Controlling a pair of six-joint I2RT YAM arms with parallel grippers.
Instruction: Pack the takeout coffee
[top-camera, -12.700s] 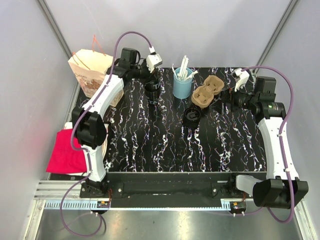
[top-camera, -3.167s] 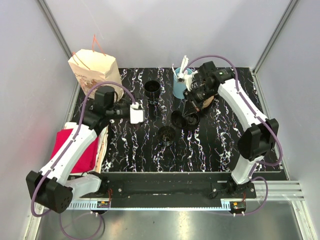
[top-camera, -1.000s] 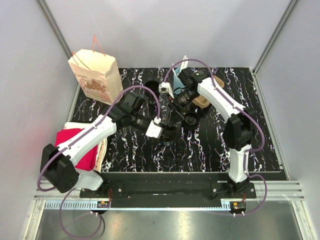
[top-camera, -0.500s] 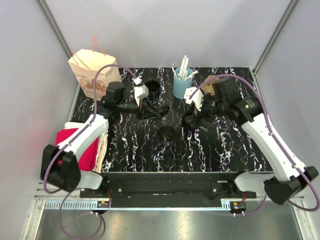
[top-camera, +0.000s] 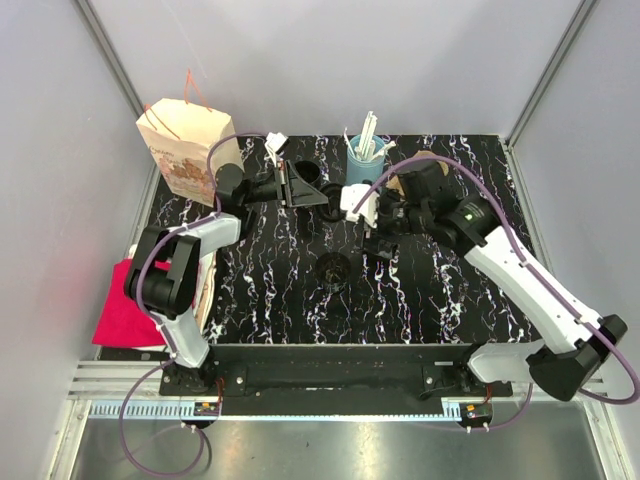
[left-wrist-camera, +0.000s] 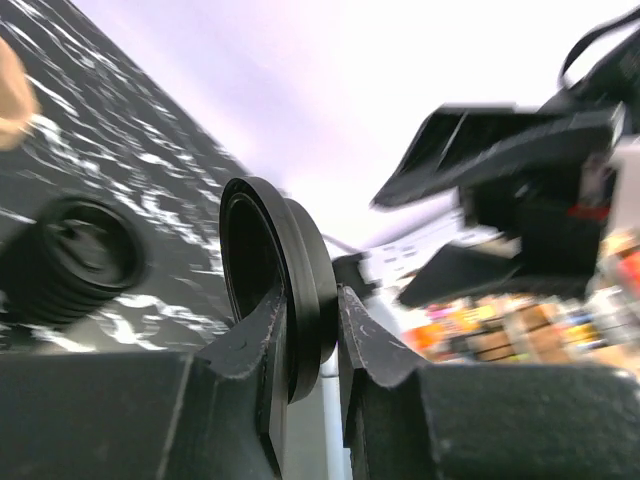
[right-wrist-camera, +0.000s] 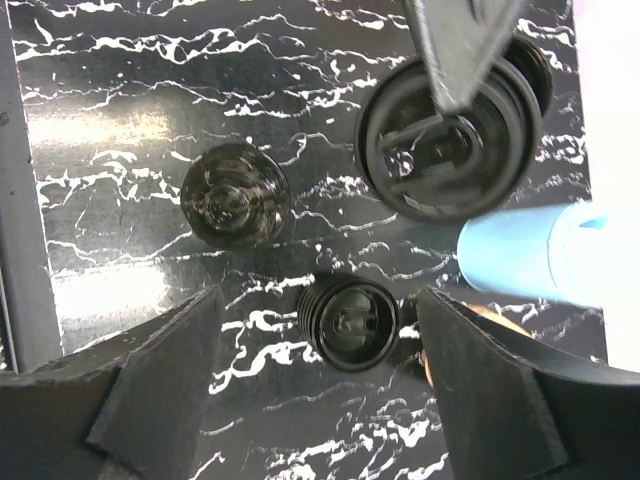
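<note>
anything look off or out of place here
A black lid is pinched on edge in the left gripper, above the table rather than on a cup. The black cup near the table's middle stands uncovered. Nothing looks spilled.

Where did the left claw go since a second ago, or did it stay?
Yes, it moved: in the top view, the left gripper went away from the open black cup, toward the back.
</note>
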